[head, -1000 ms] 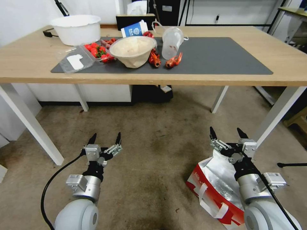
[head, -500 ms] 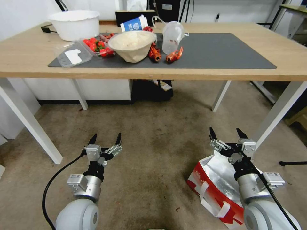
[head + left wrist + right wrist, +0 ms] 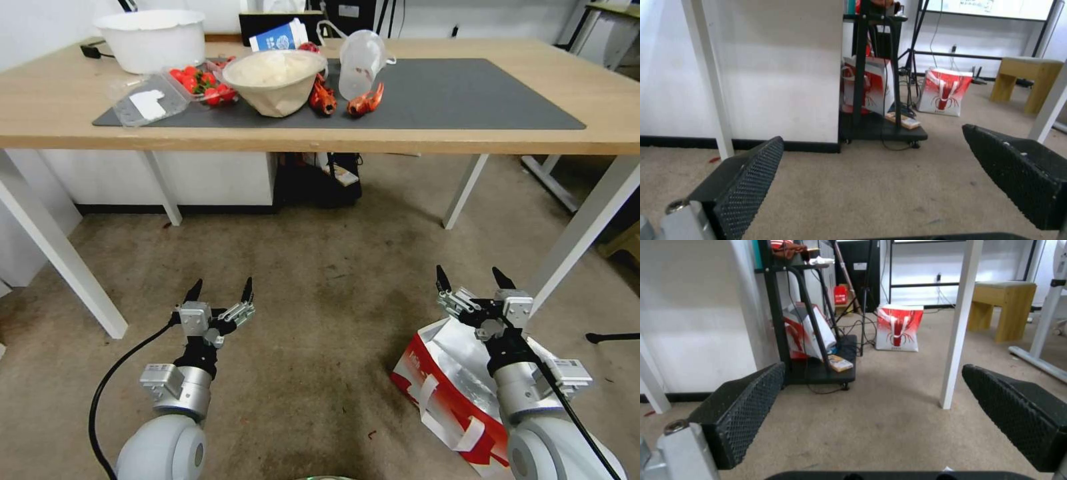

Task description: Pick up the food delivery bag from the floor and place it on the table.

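Note:
The food delivery bag (image 3: 448, 395), red and white with white strap handles, lies tilted on the floor (image 3: 320, 313) at the lower right, its foil lining facing up. My right gripper (image 3: 469, 273) hangs open just above the bag's far rim, the arm covering part of the foil. My left gripper (image 3: 221, 288) is open over bare carpet on the left. Both wrist views look under the table, each with its open gripper (image 3: 871, 136) (image 3: 872, 370) holding nothing. The table (image 3: 467, 139) with its dark mat (image 3: 467, 93) stands ahead.
On the mat's left half sit a strawberry box (image 3: 200, 83), a paper bowl (image 3: 275, 80), a plastic cup (image 3: 360, 63) and crayfish (image 3: 363, 103), with a white basin on the bare wood behind. White table legs (image 3: 63, 263) (image 3: 580, 233) flank the floor. A black cart (image 3: 320, 180) stands beneath. Another red bag (image 3: 899, 328) stands farther back.
The head camera has moved, so the table sits higher in the picture. Both grippers hold the same open pose and the bag lies where it was.

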